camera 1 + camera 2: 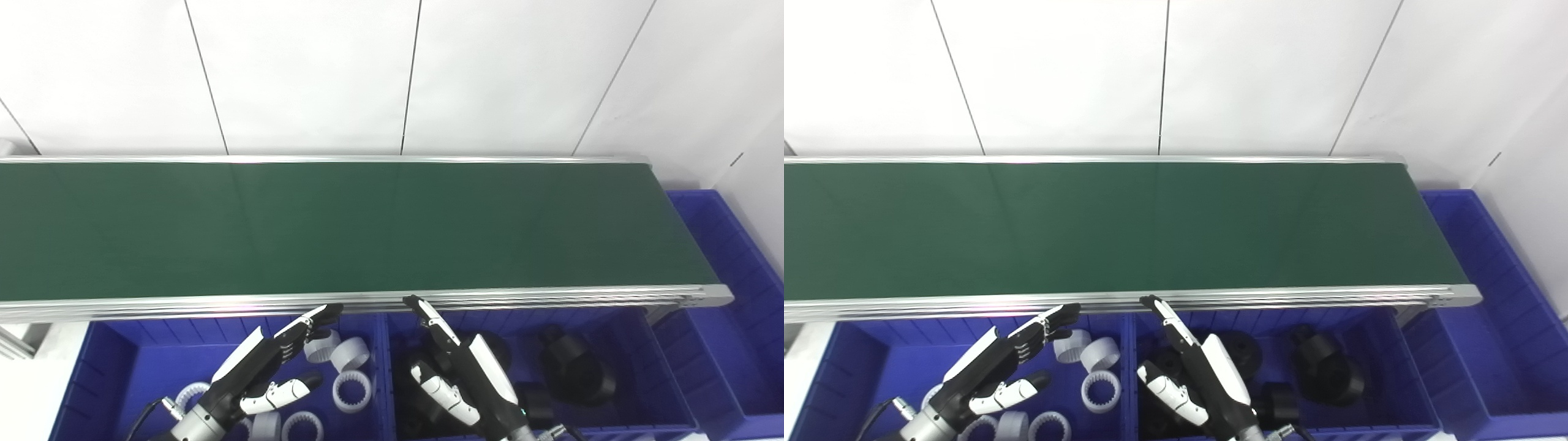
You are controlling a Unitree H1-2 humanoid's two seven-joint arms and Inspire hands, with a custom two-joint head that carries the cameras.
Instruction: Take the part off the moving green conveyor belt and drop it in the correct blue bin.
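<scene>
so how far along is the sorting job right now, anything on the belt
Done: white ring parts lie in the left blue bin, black parts in the middle blue bin. In hand: nothing; the left hand and right hand hover open over those bins. Left: the green conveyor belt shows no part, so the next pick waits for one.

I look down from two cameras on my head, side by side. Both face the green belt (343, 226) and the white wall (306, 67) behind it. The blue bins (857, 361) sit close below. Both views show nearly the same scene.
</scene>
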